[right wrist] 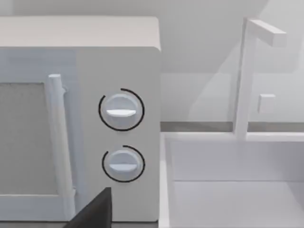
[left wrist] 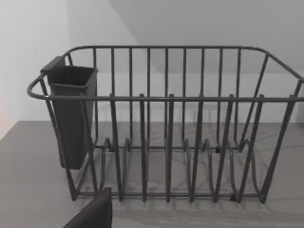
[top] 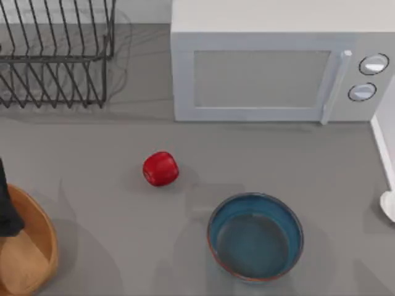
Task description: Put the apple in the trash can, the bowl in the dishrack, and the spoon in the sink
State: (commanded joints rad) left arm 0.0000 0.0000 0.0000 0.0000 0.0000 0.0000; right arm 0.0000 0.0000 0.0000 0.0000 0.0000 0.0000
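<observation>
Top view: apple [top: 161, 168] sits on the grey tabletop [top: 92, 142] between dishrack [top: 55, 52] and bowl [top: 255, 236] — apart from both; trash can [top: 28, 246] at left edge; either pincer's state, I cannot tell

Open grey table [top: 92, 142] stretches across middle, from dishrack front to near edge; apple [top: 161, 168] sits alone there, free on all sides. Bowl [top: 255, 236] stands right of centre near front, well apart from apple, wide lane between. Microwave [top: 278, 68] blocks rear centre and right. Dishrack [top: 55, 55] fills rear left corner; narrow gap to microwave. Trash can [top: 28, 246] at front left edge, dark arm part [top: 7, 206] over its rim, possibly narrowing access. Sink [right wrist: 228, 190] lies just beside microwave, faucet [right wrist: 247, 76] rising behind basin.
</observation>
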